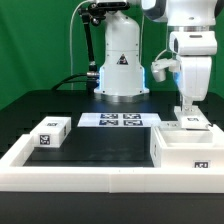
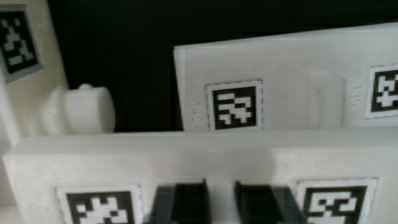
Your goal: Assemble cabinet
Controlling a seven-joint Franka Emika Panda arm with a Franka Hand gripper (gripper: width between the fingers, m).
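Cabinet (image 1: pixel 186 148) sat at the exterior view's right on the table (image 1: pixel 100 148), border rail (image 1: pixel 100 178) just in front. Gripper (image 1: pixel 187 108) hung right above its back part, over a tagged block (image 1: pixel 192 122) there. Wrist view: fingers (image 2: pixel 182 200) v. close together, thin pale gap btw them; couldn't tell if clamped on anything. Second block (image 1: pixel 50 133) lay well apart, at exterior view's left.
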